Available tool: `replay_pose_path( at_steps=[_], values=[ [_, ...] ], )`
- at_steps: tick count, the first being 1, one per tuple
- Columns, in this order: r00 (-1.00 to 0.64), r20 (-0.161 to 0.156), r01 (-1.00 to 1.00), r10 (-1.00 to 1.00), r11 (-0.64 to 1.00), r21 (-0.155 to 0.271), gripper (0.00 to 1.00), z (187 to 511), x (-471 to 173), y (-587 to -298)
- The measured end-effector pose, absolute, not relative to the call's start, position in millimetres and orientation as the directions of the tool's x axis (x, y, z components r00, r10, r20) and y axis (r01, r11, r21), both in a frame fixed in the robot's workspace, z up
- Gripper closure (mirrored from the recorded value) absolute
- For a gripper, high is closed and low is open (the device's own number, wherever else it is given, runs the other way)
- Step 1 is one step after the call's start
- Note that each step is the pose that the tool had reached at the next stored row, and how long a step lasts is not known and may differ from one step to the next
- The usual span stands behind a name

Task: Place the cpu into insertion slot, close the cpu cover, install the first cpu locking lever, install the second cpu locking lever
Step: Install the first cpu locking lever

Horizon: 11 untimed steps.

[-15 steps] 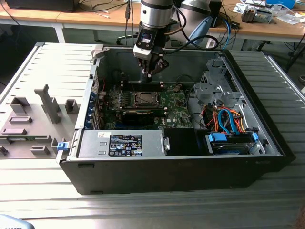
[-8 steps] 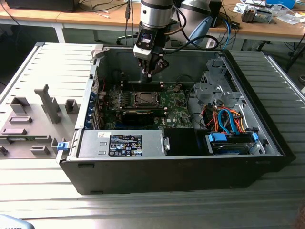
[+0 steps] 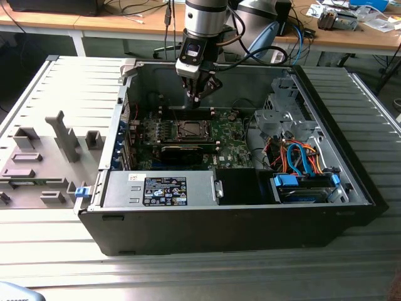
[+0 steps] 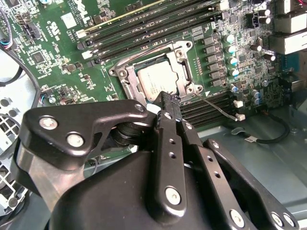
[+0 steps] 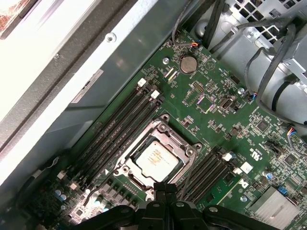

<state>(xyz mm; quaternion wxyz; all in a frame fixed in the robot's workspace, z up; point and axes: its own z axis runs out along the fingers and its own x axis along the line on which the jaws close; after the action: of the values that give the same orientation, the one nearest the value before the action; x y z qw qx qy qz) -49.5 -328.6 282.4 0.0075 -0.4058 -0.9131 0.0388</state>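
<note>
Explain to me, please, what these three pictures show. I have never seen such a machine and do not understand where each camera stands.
The machine is a robot arm reaching down into an open computer case that lies on a metal table. The exterior view comes from a camera off the arm; both wrist views come from cameras riding on the arm, looking past its jaws. Inside the case lies a green circuit board. On it the cpu, a small silvery square, sits in the insertion slot, with the cpu cover, a metal frame, lying around it. The jaws look shut and hold nothing; their tips hover above the slot, touching nothing.
</note>
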Motion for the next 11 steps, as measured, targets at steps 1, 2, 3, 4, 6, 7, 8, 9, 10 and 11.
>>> replay_pose_path(
  at_steps=[1, 2, 3, 4, 6, 7, 8, 9, 10, 11],
  values=[
    [-0.672, -0.018, 0.739, 0.741, 0.669, -0.077, 0.89, 282.4, -49.5, -328.6],
    [-0.672, -0.018, 0.739, 0.740, 0.669, -0.077, 0.89, 282.4, -49.5, -328.6],
    [-0.673, -0.018, 0.738, 0.739, 0.670, -0.077, 0.89, 282.4, -49.5, -328.6],
    [-0.674, -0.018, 0.737, 0.738, 0.671, -0.077, 0.89, 282.4, -49.5, -328.6],
    [-0.676, -0.018, 0.736, 0.737, 0.673, -0.077, 0.89, 282.4, -49.5, -328.6],
    [-0.680, -0.018, 0.732, 0.733, 0.677, -0.077, 0.89, 282.4, -49.5, -328.6],
    [-0.684, -0.018, 0.728, 0.729, 0.681, -0.077, 0.89, 282.4, -49.5, -328.6],
    [-0.687, -0.018, 0.726, 0.727, 0.684, -0.077, 0.89, 282.4, -49.5, -328.6],
    [-0.687, -0.018, 0.725, 0.726, 0.684, -0.077, 0.89, 282.4, -49.5, -328.6],
    [-0.688, -0.018, 0.725, 0.726, 0.685, -0.077, 0.89, 282.4, -49.5, -328.6]
  ],
)
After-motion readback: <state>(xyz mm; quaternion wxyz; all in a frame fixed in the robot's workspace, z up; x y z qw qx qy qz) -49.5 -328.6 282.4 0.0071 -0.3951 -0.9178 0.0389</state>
